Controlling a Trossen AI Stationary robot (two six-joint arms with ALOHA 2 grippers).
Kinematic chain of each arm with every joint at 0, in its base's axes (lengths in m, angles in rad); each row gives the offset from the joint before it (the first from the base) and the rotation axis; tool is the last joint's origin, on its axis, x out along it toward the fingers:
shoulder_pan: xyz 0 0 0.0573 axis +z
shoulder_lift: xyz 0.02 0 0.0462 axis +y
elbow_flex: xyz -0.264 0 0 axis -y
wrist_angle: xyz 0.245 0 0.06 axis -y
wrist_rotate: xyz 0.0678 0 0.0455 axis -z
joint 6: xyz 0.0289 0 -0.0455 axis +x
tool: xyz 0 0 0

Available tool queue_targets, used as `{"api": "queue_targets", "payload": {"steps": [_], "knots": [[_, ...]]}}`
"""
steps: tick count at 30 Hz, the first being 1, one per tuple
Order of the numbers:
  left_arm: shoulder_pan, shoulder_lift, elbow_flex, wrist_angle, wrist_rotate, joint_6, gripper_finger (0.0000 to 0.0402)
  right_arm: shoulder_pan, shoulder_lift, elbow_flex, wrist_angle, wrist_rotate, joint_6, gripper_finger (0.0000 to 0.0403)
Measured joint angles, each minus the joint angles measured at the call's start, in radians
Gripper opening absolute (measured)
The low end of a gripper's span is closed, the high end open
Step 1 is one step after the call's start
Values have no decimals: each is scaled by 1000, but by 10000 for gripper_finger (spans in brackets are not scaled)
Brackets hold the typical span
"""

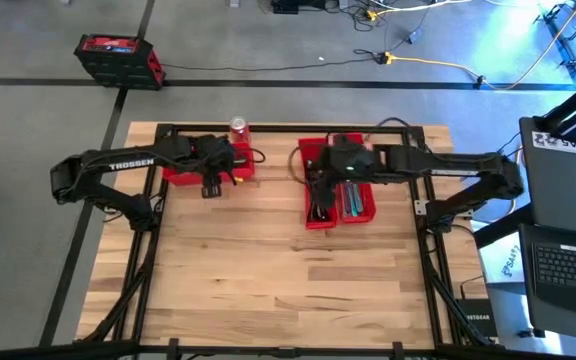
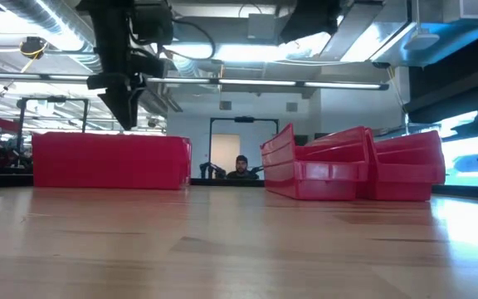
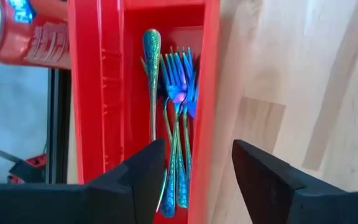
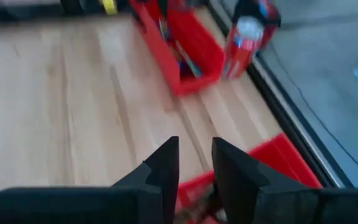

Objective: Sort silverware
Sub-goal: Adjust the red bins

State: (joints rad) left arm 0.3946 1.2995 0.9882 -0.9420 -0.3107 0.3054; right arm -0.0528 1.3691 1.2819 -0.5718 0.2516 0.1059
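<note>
Several iridescent blue-teal forks (image 3: 178, 93) and one slender piece (image 3: 151, 56) of the silverware lie lengthwise in the left red bin (image 3: 98, 93). My left gripper (image 3: 197, 168) hangs open above that bin's near end (image 1: 211, 188), with nothing between its fingers. More silverware (image 1: 353, 200) lies in the red bins (image 1: 340, 205) at the table's far middle. My right gripper (image 4: 194, 155) hovers over those bins (image 1: 320, 185). Its fingers stand a little apart, and I see nothing between them.
A red soda can (image 1: 237, 128) stands at the table's far edge beside the left bin. The near half of the wooden table (image 1: 278, 280) is bare. A person (image 2: 241, 166) shows in the room beyond the table. A laptop (image 1: 568, 265) sits off the right side.
</note>
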Motion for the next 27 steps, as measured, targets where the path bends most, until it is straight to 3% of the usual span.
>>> {"api": "queue_targets", "payload": {"steps": [5,9,14,27], "knots": [[0,0,0,10,42,25,174,0,-156,-246,259,-7,46,81],[0,0,0,2,67,59,174,0,-217,-358,361,-9,98,81],[2,0,0,9,78,72,174,0,-224,-416,366,8,153,81],[65,-1,-1,12,101,50,174,0,-221,-459,407,10,107,81]]}}
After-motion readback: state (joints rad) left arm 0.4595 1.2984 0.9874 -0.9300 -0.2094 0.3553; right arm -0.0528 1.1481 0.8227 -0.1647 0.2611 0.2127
